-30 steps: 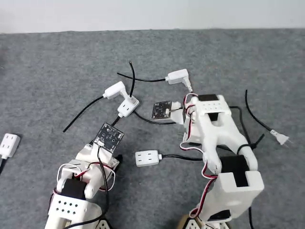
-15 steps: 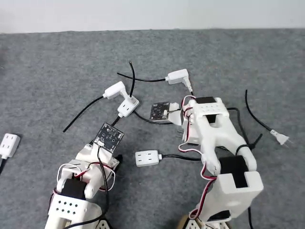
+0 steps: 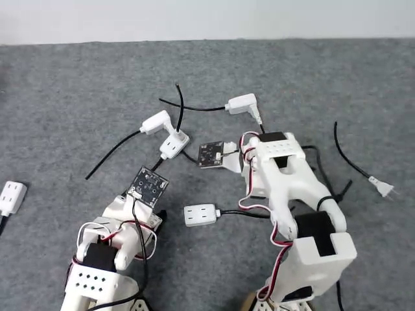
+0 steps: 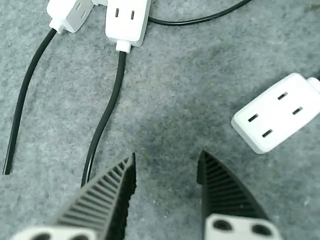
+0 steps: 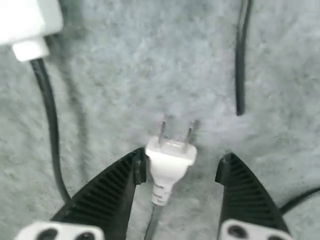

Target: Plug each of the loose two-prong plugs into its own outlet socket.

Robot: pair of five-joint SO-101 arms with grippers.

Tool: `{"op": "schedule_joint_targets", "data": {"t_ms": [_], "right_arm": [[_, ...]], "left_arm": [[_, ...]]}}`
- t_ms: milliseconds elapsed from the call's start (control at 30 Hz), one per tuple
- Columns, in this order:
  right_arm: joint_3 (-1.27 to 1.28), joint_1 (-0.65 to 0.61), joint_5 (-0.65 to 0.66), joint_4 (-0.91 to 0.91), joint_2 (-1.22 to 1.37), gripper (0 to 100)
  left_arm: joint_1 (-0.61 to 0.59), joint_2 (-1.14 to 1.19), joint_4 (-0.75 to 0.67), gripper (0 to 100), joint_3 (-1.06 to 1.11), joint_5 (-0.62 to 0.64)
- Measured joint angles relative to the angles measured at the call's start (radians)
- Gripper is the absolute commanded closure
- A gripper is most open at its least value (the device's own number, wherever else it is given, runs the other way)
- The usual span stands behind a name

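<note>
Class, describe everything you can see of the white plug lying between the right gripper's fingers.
The plug is small, white and plastic-looking, with two thin metal prongs pointing away from the right gripper. Its cord runs back toward the wrist. It lies flat on the grey carpet between the open fingers, nearer one; contact is unclear.

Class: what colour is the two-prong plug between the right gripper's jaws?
White: the plug shows best in the right wrist view.

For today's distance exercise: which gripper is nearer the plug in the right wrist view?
Right. The right gripper straddles the plug; the left gripper is elsewhere, beside an outlet block.
</note>
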Motion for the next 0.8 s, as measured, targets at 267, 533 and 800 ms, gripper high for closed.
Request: {"op": "schedule_joint_targets", "data": {"t_ms": [267, 533, 800], "right_arm": [[0.0, 0.012, 0.0, -0.002, 0.0, 78.0], [0.0, 0.012, 0.0, -0.005, 0.018, 78.2], [-0.005, 0.018, 0.0, -0.043, 0.038, 88.6]], "left_arm": [[0.0, 0.0, 0.0, 81, 0.0, 0.0], [0.0, 0.0, 0.0, 81, 0.0, 0.0], [0.0, 0.0, 0.0, 81, 0.0, 0.0]]}}
